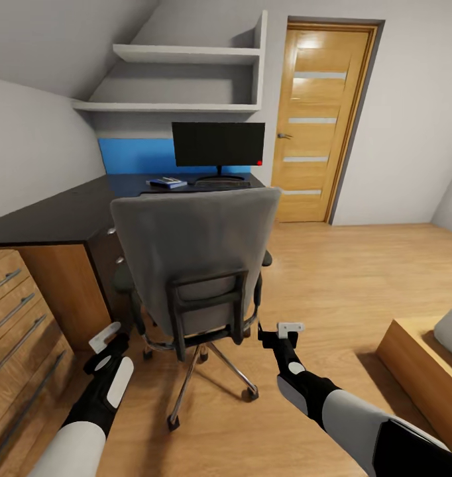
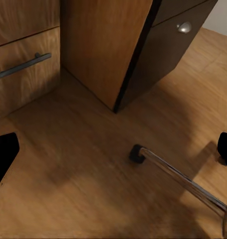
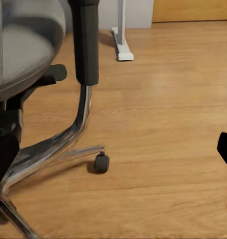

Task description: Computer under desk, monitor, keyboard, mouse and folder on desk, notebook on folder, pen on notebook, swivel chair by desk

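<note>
Chair-positioning looked the step in hand: the swivel chair (image 1: 196,265) stood backrest-near before the desk (image 1: 67,212), both grippers, left (image 1: 107,339) and right (image 1: 282,329), wide-jawed and empty beside its base, the next move likely needing a grasp on the backrest.

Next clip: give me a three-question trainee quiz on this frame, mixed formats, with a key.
1. True or false: the swivel chair has its backrest turned toward the robot.
2. What stands on the desk behind the chair? A) monitor B) lamp C) printer
3. Fill in: the left gripper and the right gripper each hold ____.

Key: 1 true; 2 A; 3 nothing, since both are open near the chair's chrome base.
</note>
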Robot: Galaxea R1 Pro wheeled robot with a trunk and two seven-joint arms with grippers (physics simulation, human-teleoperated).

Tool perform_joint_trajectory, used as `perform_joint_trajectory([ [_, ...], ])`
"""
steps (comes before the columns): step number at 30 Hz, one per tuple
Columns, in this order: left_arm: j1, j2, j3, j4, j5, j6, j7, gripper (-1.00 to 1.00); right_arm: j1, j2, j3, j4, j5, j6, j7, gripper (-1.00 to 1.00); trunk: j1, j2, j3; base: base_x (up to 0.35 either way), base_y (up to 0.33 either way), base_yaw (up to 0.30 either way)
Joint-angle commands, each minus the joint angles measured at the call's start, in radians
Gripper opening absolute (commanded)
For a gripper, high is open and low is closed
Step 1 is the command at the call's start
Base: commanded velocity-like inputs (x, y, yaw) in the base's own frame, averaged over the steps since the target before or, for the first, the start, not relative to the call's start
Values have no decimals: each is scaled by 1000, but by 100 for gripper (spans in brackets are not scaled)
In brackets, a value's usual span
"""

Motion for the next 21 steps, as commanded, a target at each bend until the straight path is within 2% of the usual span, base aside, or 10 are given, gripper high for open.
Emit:
perform_joint_trajectory([
  [1, 0, -1, 1, -2, 7, 1, 2, 100, -1, 0, 9, 0, -6, -3, -6, 100, -1, 0, -1, -321, -1, 0],
  [15, -1, -4, 1, -1, 8, 4, 0, 100, -1, 2, 8, -1, -6, -1, -7, 100, -1, 0, -1, -296, 0, 0],
  [21, -1, -7, -1, 2, 8, 5, -27, 100, -1, 3, 13, -1, -4, -2, -7, 100, -1, 0, -1, -330, 0, 0],
])
